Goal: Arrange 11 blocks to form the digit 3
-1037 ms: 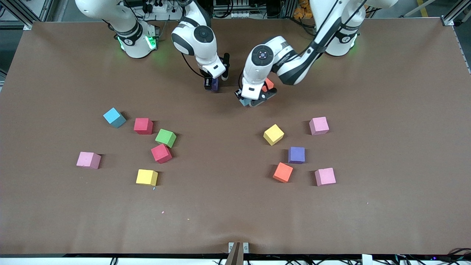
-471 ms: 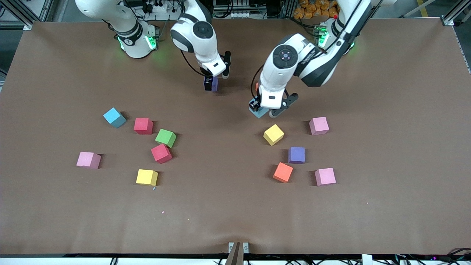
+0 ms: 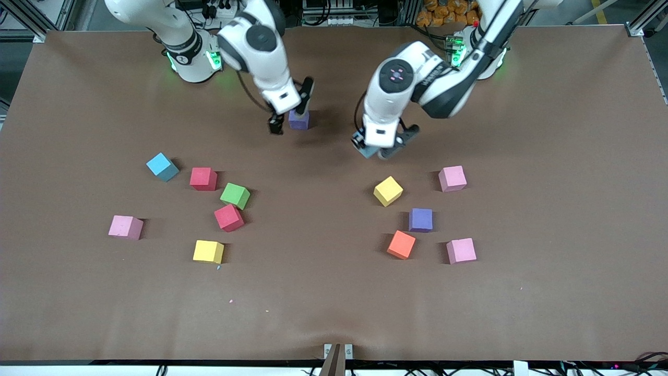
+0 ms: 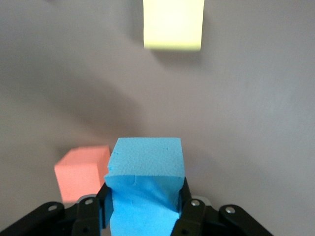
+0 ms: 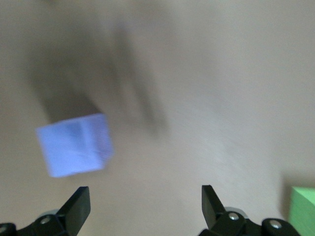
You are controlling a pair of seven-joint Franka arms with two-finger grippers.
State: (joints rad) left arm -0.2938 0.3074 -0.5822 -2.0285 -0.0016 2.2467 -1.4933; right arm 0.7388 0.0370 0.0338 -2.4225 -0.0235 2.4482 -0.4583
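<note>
Fingers of the left gripper (image 4: 142, 216) pinch a light blue block (image 4: 145, 177), up over the table near an orange block (image 4: 81, 172). Right gripper (image 5: 145, 206) is spread wide with nothing in it, just beside a purple block (image 3: 298, 119) on the table (image 3: 334, 292). Other blocks sit scattered, no digit built. Risks: the soft blue block tilts when set down; a right finger knocks the purple one.
</note>
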